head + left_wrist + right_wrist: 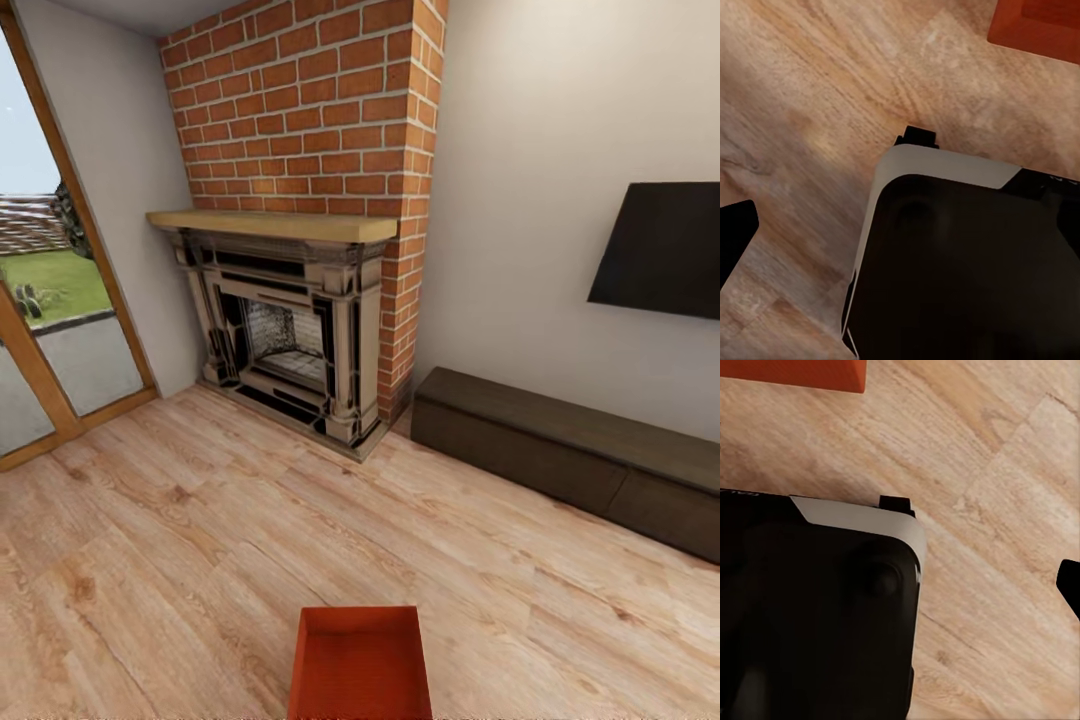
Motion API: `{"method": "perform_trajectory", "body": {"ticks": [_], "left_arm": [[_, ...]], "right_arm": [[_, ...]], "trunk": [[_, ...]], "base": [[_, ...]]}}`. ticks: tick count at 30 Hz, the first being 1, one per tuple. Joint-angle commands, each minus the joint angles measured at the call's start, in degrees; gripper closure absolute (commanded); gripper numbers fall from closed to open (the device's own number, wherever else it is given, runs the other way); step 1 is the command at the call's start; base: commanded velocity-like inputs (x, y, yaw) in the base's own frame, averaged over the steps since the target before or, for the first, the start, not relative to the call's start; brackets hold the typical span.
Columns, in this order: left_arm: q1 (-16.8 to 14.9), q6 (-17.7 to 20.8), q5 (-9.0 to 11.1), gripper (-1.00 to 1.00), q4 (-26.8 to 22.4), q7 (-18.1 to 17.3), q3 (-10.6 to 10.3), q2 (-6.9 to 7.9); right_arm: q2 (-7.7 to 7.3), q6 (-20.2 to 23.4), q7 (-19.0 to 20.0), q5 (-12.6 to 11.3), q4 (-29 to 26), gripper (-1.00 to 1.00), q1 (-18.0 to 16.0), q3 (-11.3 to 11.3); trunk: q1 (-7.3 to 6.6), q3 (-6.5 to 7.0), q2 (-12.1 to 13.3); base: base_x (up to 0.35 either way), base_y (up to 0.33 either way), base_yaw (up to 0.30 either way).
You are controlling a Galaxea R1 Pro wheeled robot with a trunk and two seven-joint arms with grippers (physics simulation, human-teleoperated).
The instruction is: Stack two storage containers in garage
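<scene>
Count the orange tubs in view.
1. One tub sits on the wood floor just ahead of the robot, in front of the fireplace. A second may be out of frame.

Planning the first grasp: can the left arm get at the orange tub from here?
Probably yes. The tub sits on open wood floor just ahead of the robot's base, nothing between; the left wrist view catches its corner nearby.

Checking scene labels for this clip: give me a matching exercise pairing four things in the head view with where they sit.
Things:
1. storage container
2. fireplace
3. TV
4. bench

Places:
A. mounted on the white wall at right
B. on the wood floor at the bottom centre
C. low along the right wall, under the TV
D. at the base of the brick chimney

Pairs: 1-B, 2-D, 3-A, 4-C
</scene>
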Motion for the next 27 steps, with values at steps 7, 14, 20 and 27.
{"method": "perform_trajectory", "body": {"ticks": [7, 14, 20, 27], "left_arm": [[-0.04, -0.17, 0.43, -1.00, 0.03, 0.10, -0.28, -0.01], [-0.07, -0.17, 0.43, -1.00, 0.04, 0.10, -0.27, -0.01], [-0.04, -0.17, 0.43, -1.00, 0.01, 0.10, -0.27, -0.01], [-0.04, -0.17, 0.43, -1.00, 0.05, 0.10, -0.28, -0.01]], "right_arm": [[0.06, -0.32, -0.03, -0.53, 0.18, -1.00, -0.07, 0.49], [-0.01, -0.34, -0.03, -0.53, 0.18, -1.00, -0.07, 0.49], [0.08, -0.28, -0.03, -0.53, 0.18, -1.00, -0.07, 0.49], [0.00, -0.24, -0.03, -0.53, 0.18, -1.00, -0.07, 0.49]], "trunk": [[0.00, -0.70, -0.05], [0.00, -1.34, -0.05], [0.00, -1.89, -0.05], [0.00, -2.52, -0.05]], "base": [[0.000, 0.000, 0.000], [0.000, 0.000, 0.000], [0.000, 0.000, 0.000], [0.000, 0.000, 0.000]]}}
